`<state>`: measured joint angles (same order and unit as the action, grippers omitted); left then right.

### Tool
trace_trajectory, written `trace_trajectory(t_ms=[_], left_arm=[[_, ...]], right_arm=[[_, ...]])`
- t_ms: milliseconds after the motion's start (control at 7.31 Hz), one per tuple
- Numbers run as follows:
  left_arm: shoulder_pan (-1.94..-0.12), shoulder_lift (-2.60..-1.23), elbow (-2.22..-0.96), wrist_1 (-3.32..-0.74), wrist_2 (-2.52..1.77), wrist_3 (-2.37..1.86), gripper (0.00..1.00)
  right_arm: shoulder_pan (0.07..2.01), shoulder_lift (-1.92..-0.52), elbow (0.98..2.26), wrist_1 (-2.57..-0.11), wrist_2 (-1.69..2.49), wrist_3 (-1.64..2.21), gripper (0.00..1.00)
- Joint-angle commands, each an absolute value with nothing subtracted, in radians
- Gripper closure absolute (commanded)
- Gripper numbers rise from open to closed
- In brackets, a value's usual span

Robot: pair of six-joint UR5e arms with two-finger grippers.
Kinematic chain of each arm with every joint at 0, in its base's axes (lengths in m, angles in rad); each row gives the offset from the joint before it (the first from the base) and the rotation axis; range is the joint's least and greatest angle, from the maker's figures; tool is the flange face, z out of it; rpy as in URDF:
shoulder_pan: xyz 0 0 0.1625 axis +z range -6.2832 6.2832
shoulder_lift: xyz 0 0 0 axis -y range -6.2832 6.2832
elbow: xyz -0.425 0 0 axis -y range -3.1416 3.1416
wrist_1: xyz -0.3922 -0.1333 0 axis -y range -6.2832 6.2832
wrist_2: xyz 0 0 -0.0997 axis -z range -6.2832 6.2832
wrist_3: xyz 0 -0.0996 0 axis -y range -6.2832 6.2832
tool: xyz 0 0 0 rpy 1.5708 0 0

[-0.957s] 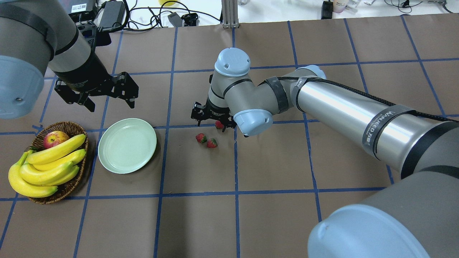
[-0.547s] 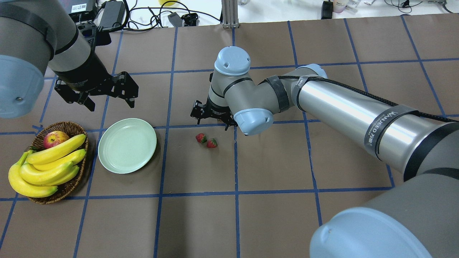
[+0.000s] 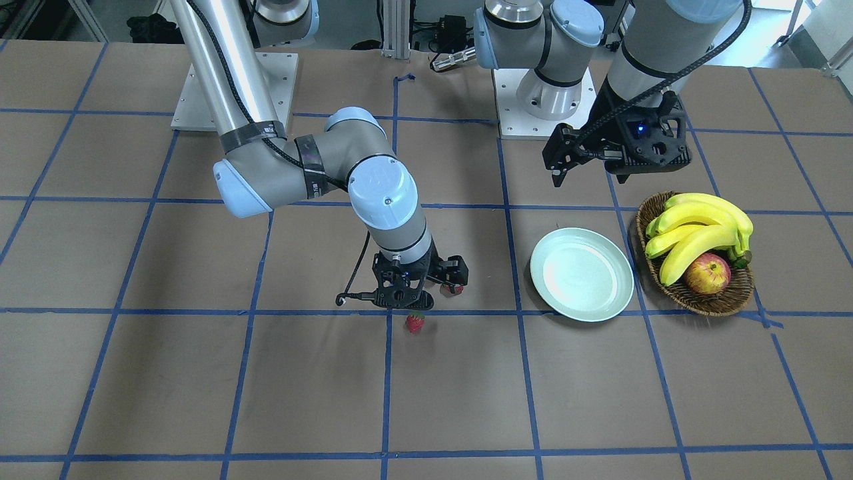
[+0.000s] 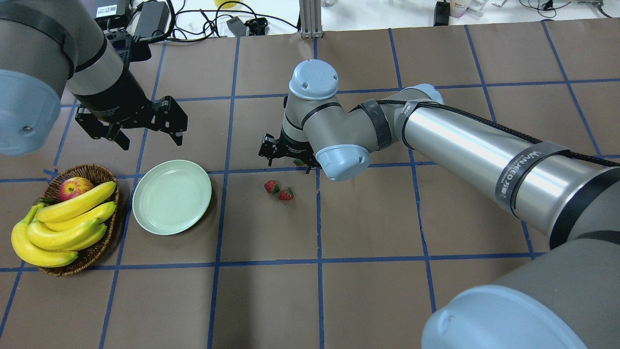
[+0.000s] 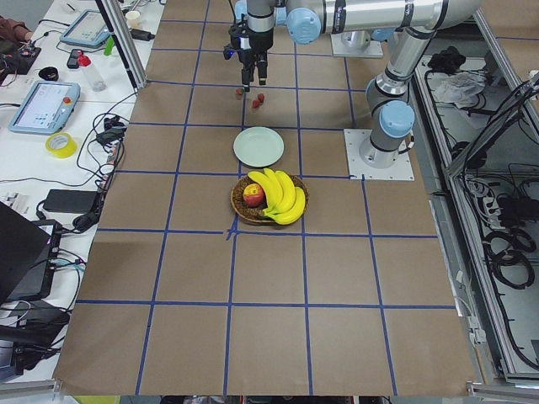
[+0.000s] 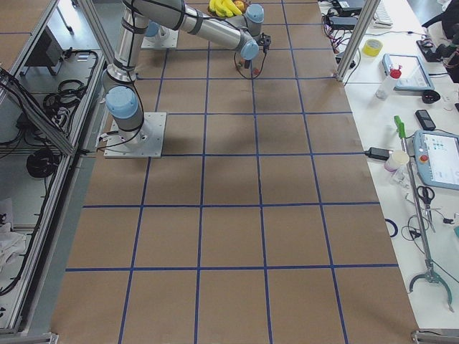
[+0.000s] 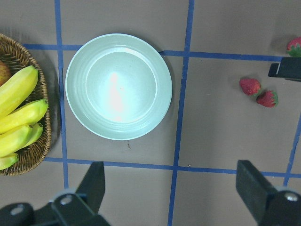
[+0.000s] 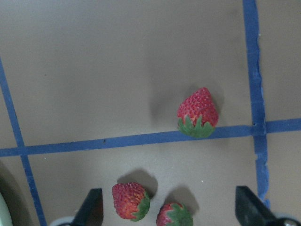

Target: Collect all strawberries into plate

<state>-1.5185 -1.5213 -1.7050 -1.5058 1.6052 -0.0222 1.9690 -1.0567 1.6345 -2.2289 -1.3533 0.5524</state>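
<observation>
Three small red strawberries lie on the brown table. In the right wrist view one (image 8: 198,113) sits on a blue tape line and two (image 8: 131,201) lie at the bottom edge. The overhead view shows the pair (image 4: 271,186); the third is mostly under the wrist. My right gripper (image 4: 289,157) hangs over them, open and empty (image 8: 170,207). The pale green plate (image 4: 172,197) is empty, to the robot's left of the berries. My left gripper (image 4: 147,138) hovers beyond the plate, open and empty, and looks down on the plate (image 7: 118,86).
A brown wicker basket (image 4: 104,242) with bananas (image 4: 63,223) and a red-yellow apple (image 4: 75,188) stands just left of the plate. Cables and a power brick (image 4: 150,19) lie past the far table edge.
My right gripper has shifted slightly toward the far side, so the third strawberry, seen between its fingers before, is now almost hidden in the overhead view. The left arm has barely moved.
</observation>
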Motion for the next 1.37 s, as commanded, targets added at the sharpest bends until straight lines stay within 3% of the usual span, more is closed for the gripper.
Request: trace_trajectory(t_ms=[0, 410, 684, 1094, 1230], left_arm=[[-1.52, -1.522, -1.712, -1.5, 1.612, -0.021, 0.0], [-1.516, -1.523, -1.716, -1.511, 1.615, -0.02, 0.0], [-1.517, -1.551, -1.704, -1.462, 1.606, -0.018, 0.0], [-1.54, -1.675, -1.707, -1.213, 1.464, -0.02, 0.0], [-1.563, -1.73, -1.71, -1.109, 1.43, -0.029, 0.0]], right_arm=[[1.912, -1.165, 1.608, -2.06, -1.426, 0.481, 0.0], [1.735, -1.348, 1.565, -1.759, -1.495, 0.428, 0.0], [1.717, -1.46, 1.566, -1.677, -1.583, 0.407, 0.0], [1.72, -1.488, 1.444, -1.501, -1.628, 0.385, 0.0], [1.736, -1.491, 1.456, -1.502, -1.632, 0.388, 0.0]])
